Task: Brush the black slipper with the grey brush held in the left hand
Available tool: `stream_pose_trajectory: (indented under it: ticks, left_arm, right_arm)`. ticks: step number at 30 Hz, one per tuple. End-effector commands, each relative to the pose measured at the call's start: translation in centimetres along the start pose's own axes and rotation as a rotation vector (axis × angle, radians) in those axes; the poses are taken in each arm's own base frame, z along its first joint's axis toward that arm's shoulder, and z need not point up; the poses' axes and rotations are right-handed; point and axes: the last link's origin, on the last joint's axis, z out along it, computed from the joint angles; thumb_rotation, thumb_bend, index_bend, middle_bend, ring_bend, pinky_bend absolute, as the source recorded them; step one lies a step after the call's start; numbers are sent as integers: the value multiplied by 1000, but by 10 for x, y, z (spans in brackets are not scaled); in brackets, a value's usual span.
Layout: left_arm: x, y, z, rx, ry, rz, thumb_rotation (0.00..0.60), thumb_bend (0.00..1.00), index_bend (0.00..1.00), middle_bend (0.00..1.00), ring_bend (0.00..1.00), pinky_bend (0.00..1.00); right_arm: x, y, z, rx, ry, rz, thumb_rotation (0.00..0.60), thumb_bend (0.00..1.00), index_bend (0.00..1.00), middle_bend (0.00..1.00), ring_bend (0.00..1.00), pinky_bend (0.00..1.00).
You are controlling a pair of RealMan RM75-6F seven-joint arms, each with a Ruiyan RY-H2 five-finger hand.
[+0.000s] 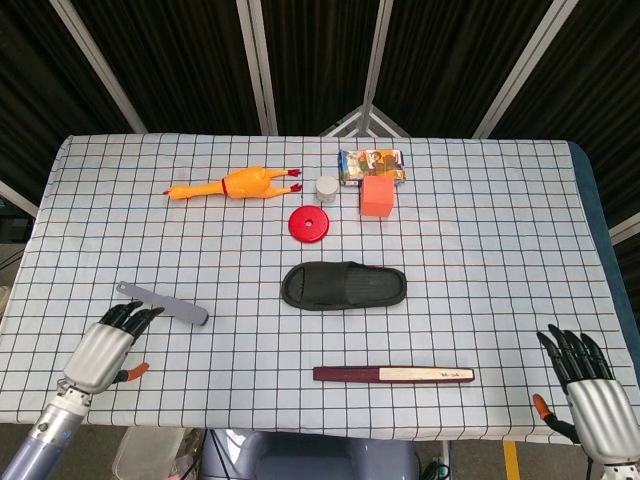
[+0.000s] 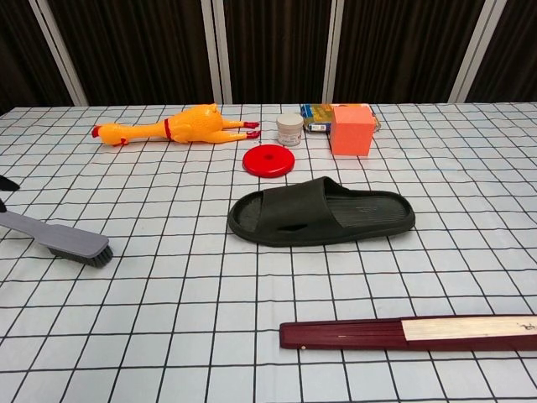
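The black slipper [image 1: 344, 285] [image 2: 321, 211] lies flat near the table's middle, toe to the left. The grey brush [image 1: 162, 303] [image 2: 59, 236] lies on the cloth to its left, bristles down, handle pointing far-left. My left hand [image 1: 108, 345] is open just in front of the brush handle, its dark fingertips close to the handle; whether they touch it I cannot tell. In the chest view only a fingertip shows at the left edge. My right hand [image 1: 588, 385] is open at the near right corner, holding nothing.
A dark red and cream closed fan [image 1: 393, 375] [image 2: 411, 332] lies in front of the slipper. Behind it are a red disc [image 1: 309, 224], a rubber chicken [image 1: 236, 184], a small white jar [image 1: 327, 187], an orange box [image 1: 377, 196] and a printed packet [image 1: 372, 164].
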Motion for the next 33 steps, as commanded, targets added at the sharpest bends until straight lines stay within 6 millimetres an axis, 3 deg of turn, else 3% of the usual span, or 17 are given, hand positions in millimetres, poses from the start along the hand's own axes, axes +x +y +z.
stream_pose_trajectory:
  ticks: [1, 6, 12, 22, 33]
  left_arm:
    - [-4, 5, 32, -8, -18, 41, 600, 222, 186, 292, 188, 241]
    - [-8, 13, 64, -37, -27, 82, 600, 254, 203, 319, 213, 249]
    - [-14, 22, 84, -67, -39, 87, 600, 260, 210, 331, 222, 273]
    - [-24, 23, 101, -70, -65, 97, 600, 260, 238, 356, 246, 290]
    - [-30, 18, 103, -54, -112, 87, 600, 317, 265, 382, 269, 301]
  right_arm:
    - [0, 4, 4, -30, 0, -5, 600, 383, 0, 0, 0, 0]
    - [-4, 6, 7, -51, -19, -28, 600, 383, 0, 0, 0, 0]
    - [-6, 8, 10, -73, -31, -39, 600, 383, 0, 0, 0, 0]
    - [-7, 11, 12, -94, -33, -51, 600, 383, 0, 0, 0, 0]
    - [-10, 10, 15, -103, -39, -63, 600, 383, 0, 0, 0, 0]
